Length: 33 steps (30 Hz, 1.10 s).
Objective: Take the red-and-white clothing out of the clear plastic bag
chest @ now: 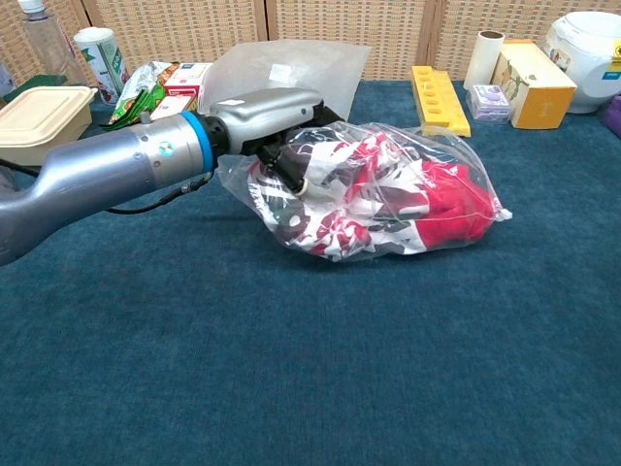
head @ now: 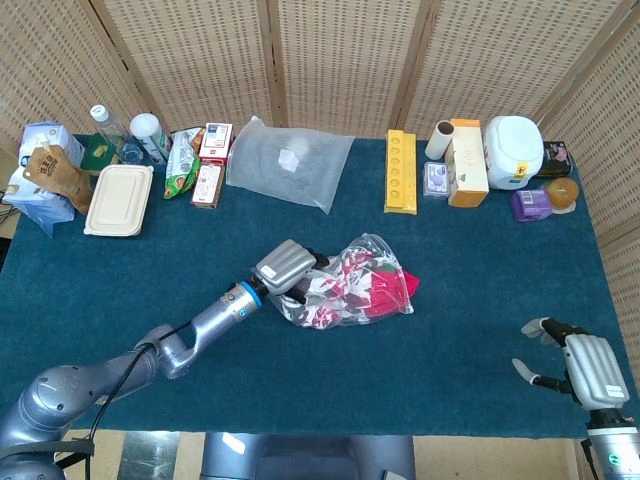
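While the left hand (chest: 270, 118) grips the clear plastic bag (chest: 388, 160), fingers closed on film and perhaps the red-and-white clothing (chest: 417, 194), both may lift together; the right hand (head: 578, 358) hangs open, empty.

My left arm (chest: 87, 184) is smooth silver-grey with a blue wrist ring and black cable; both hands, left hand (head: 287, 268) and right hand (head: 575, 362), wear grey shells over dark fingers.

Red-and-white clothing (head: 368, 287) inside clear plastic bag (chest: 437, 155)

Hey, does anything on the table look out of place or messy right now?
Only the clear plastic bag mid-table: it lies crumpled, with the red-and-white clothing bunched inside, gripped at one end by the left robot hand. The rest looks orderly.
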{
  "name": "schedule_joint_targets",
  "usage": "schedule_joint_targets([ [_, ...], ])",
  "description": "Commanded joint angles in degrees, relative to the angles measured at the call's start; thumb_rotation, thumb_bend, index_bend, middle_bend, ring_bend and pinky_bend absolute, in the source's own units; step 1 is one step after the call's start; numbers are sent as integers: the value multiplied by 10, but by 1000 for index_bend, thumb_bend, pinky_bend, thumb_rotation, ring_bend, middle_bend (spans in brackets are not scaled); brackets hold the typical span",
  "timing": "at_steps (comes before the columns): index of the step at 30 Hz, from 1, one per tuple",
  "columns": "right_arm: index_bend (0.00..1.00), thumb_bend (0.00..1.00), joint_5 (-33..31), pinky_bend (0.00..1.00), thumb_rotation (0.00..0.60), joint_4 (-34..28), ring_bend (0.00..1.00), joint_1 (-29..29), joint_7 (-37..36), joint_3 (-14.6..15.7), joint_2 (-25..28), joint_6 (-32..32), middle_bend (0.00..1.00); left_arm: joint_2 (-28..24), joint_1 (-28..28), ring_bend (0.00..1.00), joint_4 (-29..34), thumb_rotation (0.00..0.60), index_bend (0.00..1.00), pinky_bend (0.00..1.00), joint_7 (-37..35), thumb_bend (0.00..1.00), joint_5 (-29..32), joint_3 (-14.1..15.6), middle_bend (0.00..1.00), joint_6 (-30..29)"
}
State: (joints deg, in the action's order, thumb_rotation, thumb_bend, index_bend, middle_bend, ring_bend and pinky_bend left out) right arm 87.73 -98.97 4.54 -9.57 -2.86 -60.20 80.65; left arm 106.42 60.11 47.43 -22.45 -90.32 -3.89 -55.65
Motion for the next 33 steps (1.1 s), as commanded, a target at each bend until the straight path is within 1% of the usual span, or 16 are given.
schedule_joint_targets([
  [1,404,294,-6,466,495,-2,491,7,1,-3,-2,-10,447,32,-38,552,-89,600,768,704,-79,485,-68,47,530,-105],
  [4,404,294,-19,473,497,-2,493,23,-5,-12,-6,-31,447,57,-66,552,-158,600,777,704,-128,486,-92,59,532,-200],
  [9,404,294,-31,484,500,-1,497,40,-12,-22,-9,-51,448,91,-85,552,-234,600,782,704,-176,488,-104,68,532,-269],
  [14,404,291,-46,511,500,-1,513,66,-33,-40,-12,-77,454,125,-98,552,-286,600,785,704,-210,489,-105,64,532,-342],
  [18,404,287,-60,526,502,3,526,84,-42,-48,-13,-100,455,142,-102,552,-313,600,785,704,-222,490,-103,61,532,-380],
  [23,407,280,-79,528,501,12,534,106,-49,-50,-19,-140,466,161,-102,552,-333,600,785,698,-240,490,-82,42,532,-410],
  [28,417,266,-88,528,500,19,535,117,-45,-46,-28,-159,468,169,-98,552,-337,600,785,696,-253,487,-66,28,532,-429],
  [33,420,246,-83,528,503,29,535,134,-59,-45,-40,-180,468,171,-92,552,-330,600,784,692,-266,479,-57,19,532,-451],
])
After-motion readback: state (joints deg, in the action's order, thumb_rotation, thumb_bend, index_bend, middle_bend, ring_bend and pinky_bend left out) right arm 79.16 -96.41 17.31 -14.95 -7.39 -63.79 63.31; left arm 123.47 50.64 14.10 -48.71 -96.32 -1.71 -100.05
